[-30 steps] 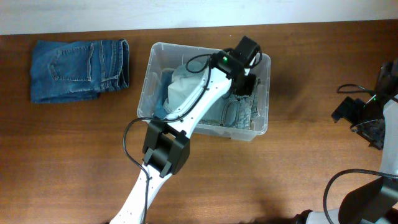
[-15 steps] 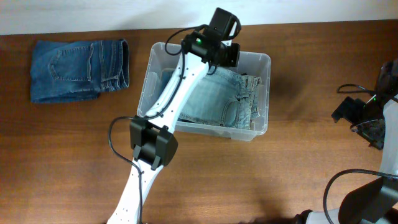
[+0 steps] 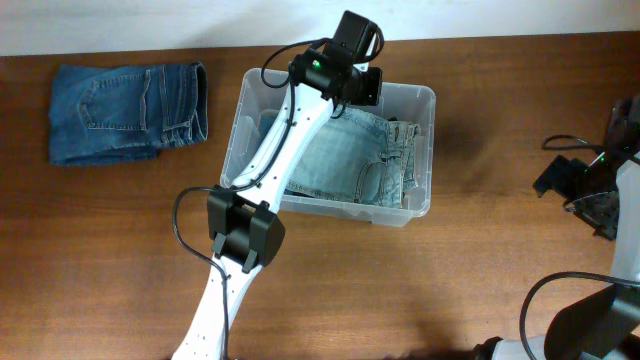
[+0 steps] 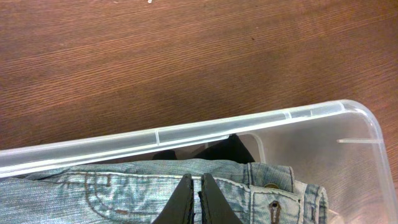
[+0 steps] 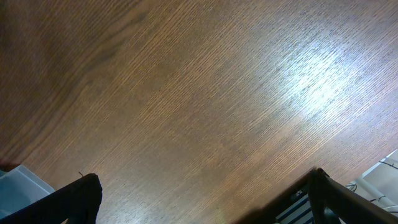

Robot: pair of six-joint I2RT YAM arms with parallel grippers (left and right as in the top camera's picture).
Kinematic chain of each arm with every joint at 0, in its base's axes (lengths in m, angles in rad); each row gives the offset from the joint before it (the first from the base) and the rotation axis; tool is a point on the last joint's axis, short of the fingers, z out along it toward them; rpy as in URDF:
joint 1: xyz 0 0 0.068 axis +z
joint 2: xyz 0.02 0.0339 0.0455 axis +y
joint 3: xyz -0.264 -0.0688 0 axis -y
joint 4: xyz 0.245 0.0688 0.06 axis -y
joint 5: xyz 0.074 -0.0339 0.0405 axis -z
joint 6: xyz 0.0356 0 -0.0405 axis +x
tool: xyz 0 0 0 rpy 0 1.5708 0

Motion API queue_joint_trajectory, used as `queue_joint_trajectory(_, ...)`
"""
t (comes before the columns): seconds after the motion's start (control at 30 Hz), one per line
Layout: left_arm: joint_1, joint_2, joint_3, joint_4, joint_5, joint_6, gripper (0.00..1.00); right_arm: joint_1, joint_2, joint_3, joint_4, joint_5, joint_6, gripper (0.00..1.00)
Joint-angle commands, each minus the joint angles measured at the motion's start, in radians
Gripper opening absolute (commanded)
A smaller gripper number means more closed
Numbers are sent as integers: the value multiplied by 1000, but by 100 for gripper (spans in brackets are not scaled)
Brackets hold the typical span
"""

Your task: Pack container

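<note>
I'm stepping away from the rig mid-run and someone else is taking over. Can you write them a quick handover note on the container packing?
Left gripper: shut, nothing visibly pinched, at the far rim of the container, just above the light jeans.
Right gripper: open, empty, over bare table off to the right.
Done: the light jeans lie flat inside the container.
Left: the dark folded jeans sit on the table to the left of the container, probably next to pack.

Faded light-blue jeans (image 3: 350,165) are showing through the clear container (image 3: 428,150). Darker blue jeans (image 3: 125,110) are popping against the brown wood-grain worktop (image 3: 450,290).
</note>
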Motion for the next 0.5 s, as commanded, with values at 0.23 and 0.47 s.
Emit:
queue_joint_trajectory(0.23, -4, 62, 11, 9, -13, -6, 7, -1, 0, -1, 1, 2, 8, 98)
queue_joint_trajectory(0.47, -4, 79, 11, 51, -14, -6, 7, -1, 0, -1, 1, 2, 8, 98)
